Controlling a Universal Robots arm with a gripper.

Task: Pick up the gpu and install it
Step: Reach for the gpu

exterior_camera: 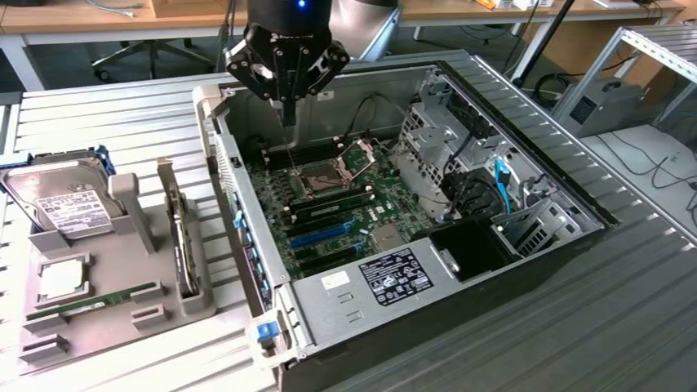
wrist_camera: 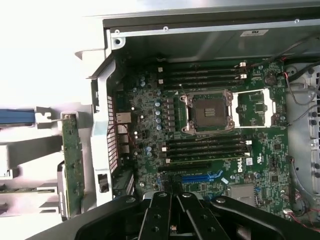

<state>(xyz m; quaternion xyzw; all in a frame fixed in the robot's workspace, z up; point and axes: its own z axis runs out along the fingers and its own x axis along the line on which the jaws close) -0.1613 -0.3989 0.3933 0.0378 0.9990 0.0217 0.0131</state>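
The gpu (exterior_camera: 183,241) stands on edge in a slot of the grey holder (exterior_camera: 114,327), at the exterior view's left, outside the open computer case (exterior_camera: 234,175). In the wrist view the gpu (wrist_camera: 71,160) shows its green board beside the case wall. My gripper (exterior_camera: 287,116) hangs over the far end of the motherboard (exterior_camera: 326,204), near the CPU socket (exterior_camera: 326,173), well apart from the gpu. Its fingers are shut together with nothing between them. In the wrist view the gripper (wrist_camera: 170,217) sits over the blue slot (wrist_camera: 200,177) area of the board.
A silver hard drive (exterior_camera: 64,204), a CPU chip (exterior_camera: 64,279) and a narrow RAM stick (exterior_camera: 93,302) also rest in the holder. Inside the case are a metal drive cage (exterior_camera: 446,139), cables (exterior_camera: 501,184) and a labelled power supply (exterior_camera: 394,278).
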